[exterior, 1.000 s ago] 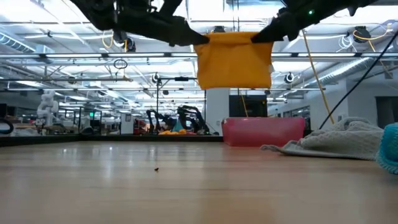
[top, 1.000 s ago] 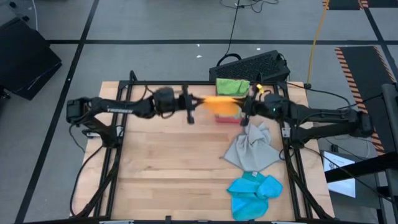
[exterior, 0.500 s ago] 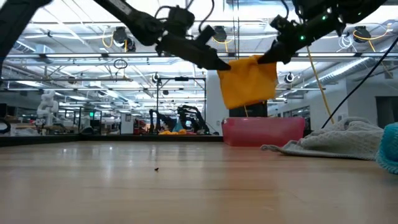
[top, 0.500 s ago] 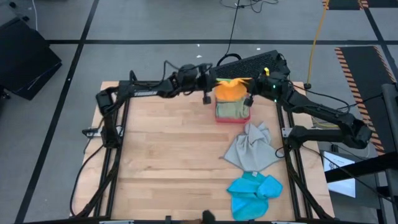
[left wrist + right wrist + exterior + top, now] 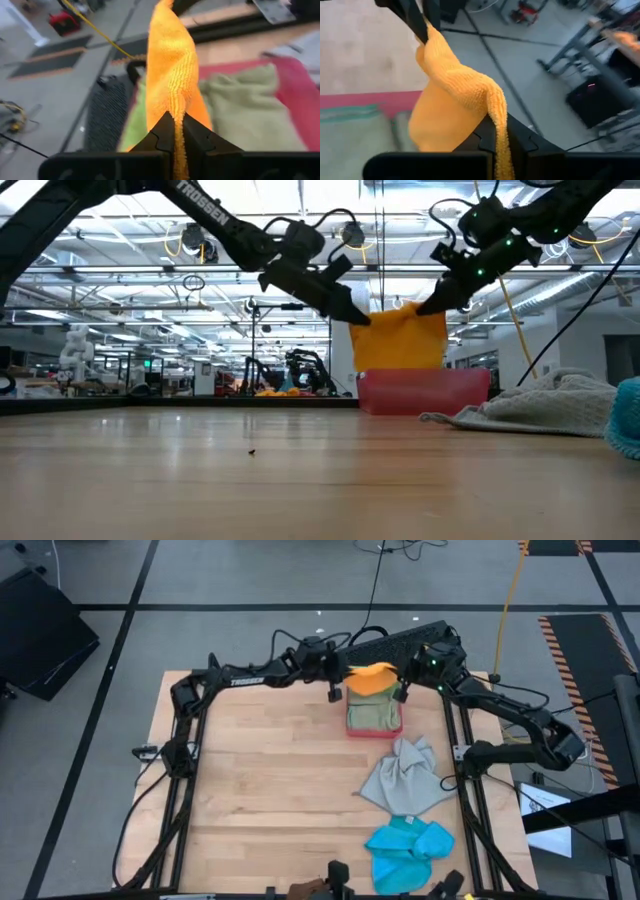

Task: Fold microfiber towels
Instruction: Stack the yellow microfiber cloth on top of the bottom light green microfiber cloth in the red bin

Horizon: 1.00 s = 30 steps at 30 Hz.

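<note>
Orange towel held over tray at the table's far edge.

Left gripper [image 5: 174, 131] clamped narrow on one top corner of orange microfiber towel [image 5: 400, 338]; right gripper [image 5: 496, 131] likewise pinched on the other corner. Folded towel hanging between both, lower hem just above pink-red tray [image 5: 396, 728], which already carries a sage green towel [image 5: 371, 716]. Bright green towel [image 5: 134, 125] lying in the far part of the tray. Grey towel [image 5: 405, 778] crumpled near the right edge, blue towel [image 5: 408, 843] toward the near right corner, both unfolded. Risks, as judged: uneven release letting the fold spill open; hem catching the tray rim and landing askew; one corner slipping from so thin a pinch.
</note>
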Each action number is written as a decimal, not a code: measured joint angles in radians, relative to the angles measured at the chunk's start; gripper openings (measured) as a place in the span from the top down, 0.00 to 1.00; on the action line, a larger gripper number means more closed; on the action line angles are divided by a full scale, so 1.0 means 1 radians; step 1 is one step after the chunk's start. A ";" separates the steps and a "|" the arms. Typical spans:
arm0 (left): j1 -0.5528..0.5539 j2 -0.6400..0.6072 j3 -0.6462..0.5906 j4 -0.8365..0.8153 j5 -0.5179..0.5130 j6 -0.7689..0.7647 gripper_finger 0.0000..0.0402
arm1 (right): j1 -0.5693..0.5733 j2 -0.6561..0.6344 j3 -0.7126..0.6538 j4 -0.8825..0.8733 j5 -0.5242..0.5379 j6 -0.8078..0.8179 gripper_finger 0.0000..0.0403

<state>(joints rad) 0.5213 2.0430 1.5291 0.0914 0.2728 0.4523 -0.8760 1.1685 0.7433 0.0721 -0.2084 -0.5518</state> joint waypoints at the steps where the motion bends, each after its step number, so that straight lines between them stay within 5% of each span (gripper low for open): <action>1: -0.006 0.000 0.000 -0.025 0.001 0.005 0.96 | 0.001 -0.001 0.000 -0.015 -0.011 0.011 0.98; 30: -0.157 0.000 0.001 -0.336 0.044 -0.032 0.91 | 0.180 -0.004 0.000 -0.465 -0.027 0.201 0.96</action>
<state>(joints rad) 0.3645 2.0430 1.5299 -0.2449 0.3170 0.4204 -0.6955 1.1648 0.7433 -0.3928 -0.2357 -0.3507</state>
